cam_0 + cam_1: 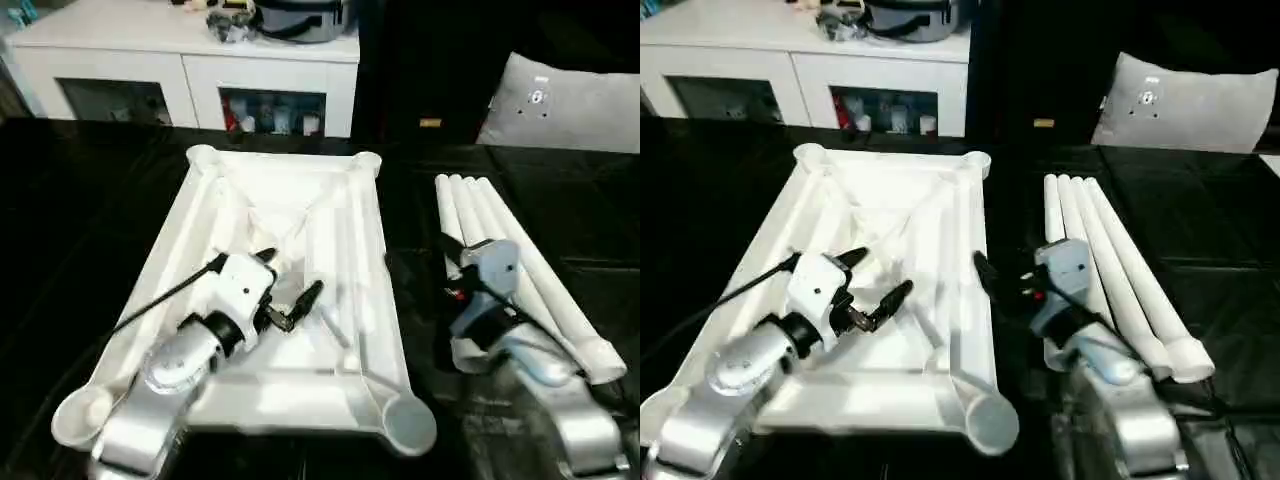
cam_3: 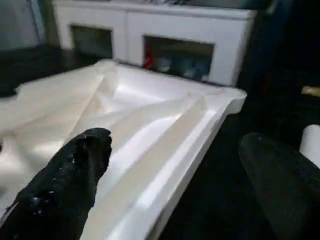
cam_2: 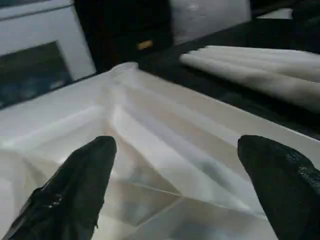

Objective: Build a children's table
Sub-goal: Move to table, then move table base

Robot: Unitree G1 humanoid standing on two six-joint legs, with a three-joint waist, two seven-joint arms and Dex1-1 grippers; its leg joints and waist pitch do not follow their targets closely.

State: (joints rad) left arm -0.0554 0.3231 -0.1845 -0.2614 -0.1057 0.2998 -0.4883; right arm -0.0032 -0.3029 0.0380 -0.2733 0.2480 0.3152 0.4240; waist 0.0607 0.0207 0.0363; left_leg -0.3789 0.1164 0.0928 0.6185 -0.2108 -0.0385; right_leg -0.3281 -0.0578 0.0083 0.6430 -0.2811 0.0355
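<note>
One table top (image 1: 250, 300) is seen, upside down on the black bench (image 1: 80, 220), ribbed underside up, with four round corner sockets counted. The left pincer (image 1: 290, 290) is held above the middle of the top, black fingers (image 3: 75, 190) spread wide apart, nothing between them. The X ribs are seen just ahead of and below this pincer; the far corner socket (image 3: 125, 67) lies beyond it.

The right pincer (image 1: 985, 275) is held over the dark gap between the top's right edge and the legs, fingers (image 2: 70, 185) wide apart, nothing gripped. The top's rim is just to this pincer's left side.

Four white tapered legs (image 1: 520, 270) are counted, laid side by side and touching on the bench, to the right of the right pincer and partly under its wrist; thick ends are toward the robot.

Surface: glossy black bench. Behind it one white cabinet (image 1: 190, 70) with two glass doors is seen, dark items on its top. One grey cushion (image 1: 565, 105) is seen far right.
</note>
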